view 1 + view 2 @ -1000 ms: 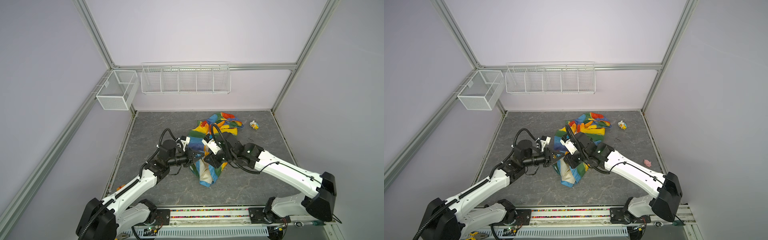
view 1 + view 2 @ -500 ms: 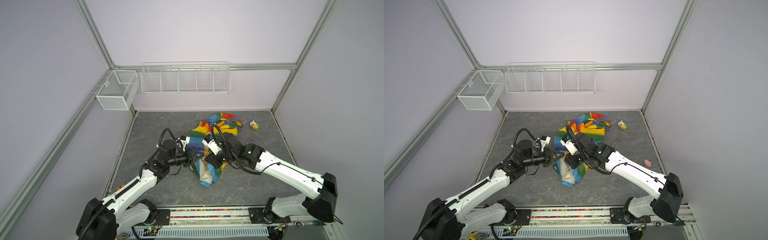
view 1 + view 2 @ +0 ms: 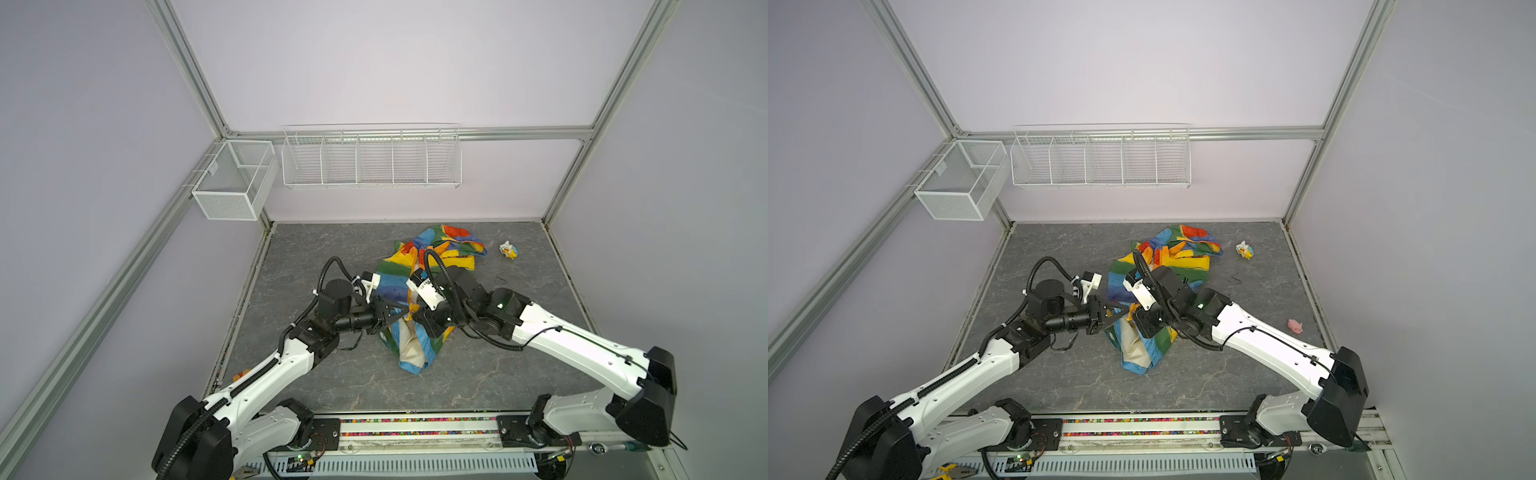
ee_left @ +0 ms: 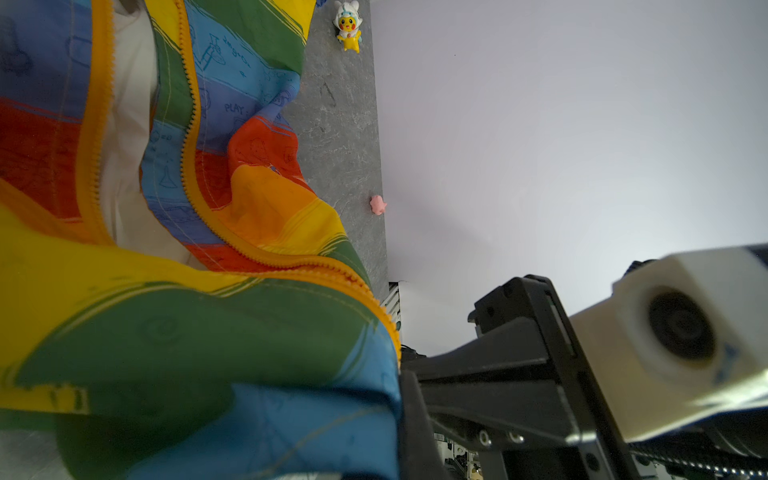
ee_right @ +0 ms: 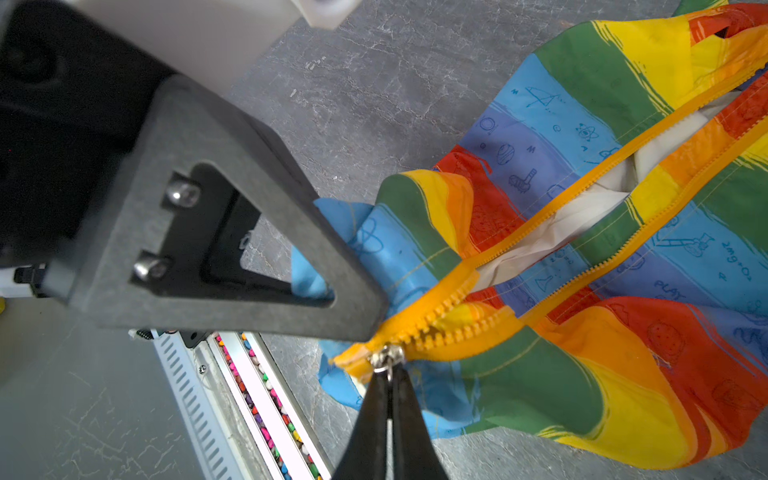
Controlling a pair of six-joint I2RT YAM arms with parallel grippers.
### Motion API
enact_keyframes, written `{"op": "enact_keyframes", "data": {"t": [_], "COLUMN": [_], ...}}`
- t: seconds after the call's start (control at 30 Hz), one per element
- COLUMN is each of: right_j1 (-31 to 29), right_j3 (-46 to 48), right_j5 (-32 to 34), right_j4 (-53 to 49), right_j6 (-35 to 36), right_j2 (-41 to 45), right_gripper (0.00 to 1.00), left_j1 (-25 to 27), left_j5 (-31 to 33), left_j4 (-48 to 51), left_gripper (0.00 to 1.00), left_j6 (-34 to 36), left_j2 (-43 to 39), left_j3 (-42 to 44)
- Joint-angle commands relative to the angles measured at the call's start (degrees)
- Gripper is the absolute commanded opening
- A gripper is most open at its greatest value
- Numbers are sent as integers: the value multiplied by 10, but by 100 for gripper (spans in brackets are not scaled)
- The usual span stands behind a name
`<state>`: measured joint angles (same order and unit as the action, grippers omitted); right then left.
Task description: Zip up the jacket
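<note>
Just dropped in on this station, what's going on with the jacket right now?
Both arms meet over the striped jacket. The left hand is shut on the jacket's blue bottom edge, right beside the foot of the zipper. The right hand is pinched shut on the zipper pull at that same end. Only the lowest teeth are joined; above them the zipper gapes open, showing the cream lining. The pull up has not happened yet.

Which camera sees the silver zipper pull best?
Right wrist view: the zipper pull is close and sharp, pinched by the right gripper. Left wrist view shows only open zipper teeth; in both top views it cannot be made out.
</note>
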<state>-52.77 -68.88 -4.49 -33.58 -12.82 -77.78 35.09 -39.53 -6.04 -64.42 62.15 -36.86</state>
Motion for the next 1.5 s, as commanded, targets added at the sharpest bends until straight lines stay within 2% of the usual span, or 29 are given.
{"op": "enact_keyframes", "data": {"t": [0.0,0.63,0.77,1.0,1.17,1.2,1.23,1.33,1.43,1.47], "right_j1": [0,10,11,10,2,-2,-6,-15,-18,-19], "right_j3": [10,16,13,8,10,9,8,3,2,1], "right_j5": [13,92,77,90,44,31,22,11,-1,-5], "right_j4": [6,12,15,3,19,24,27,29,38,40], "right_j6": [7,-11,-9,-13,-6,-5,-5,-7,-13,-14], "right_j2": [16,8,3,-18,-21,-22,-24,-36,-49,-53], "right_gripper": [7,7,7,7,7,6,7,7,7,7], "left_j1": [-2,-1,-1,-2,-2,-2,-2,-2,-2,-2], "left_j5": [-15,-39,-36,-31,-11,-3,9,52,97,107], "left_j4": [-8,28,31,32,39,40,43,44,43,41], "left_gripper": [0,0,0,0,0,3,14,37,54,56], "left_j6": [-3,18,18,18,18,16,13,-8,-41,-51], "left_j2": [-2,-13,-16,-20,-20,-20,-23,-40,-73,-85], "left_j3": [-8,-3,-1,2,3,4,6,24,55,65]}}
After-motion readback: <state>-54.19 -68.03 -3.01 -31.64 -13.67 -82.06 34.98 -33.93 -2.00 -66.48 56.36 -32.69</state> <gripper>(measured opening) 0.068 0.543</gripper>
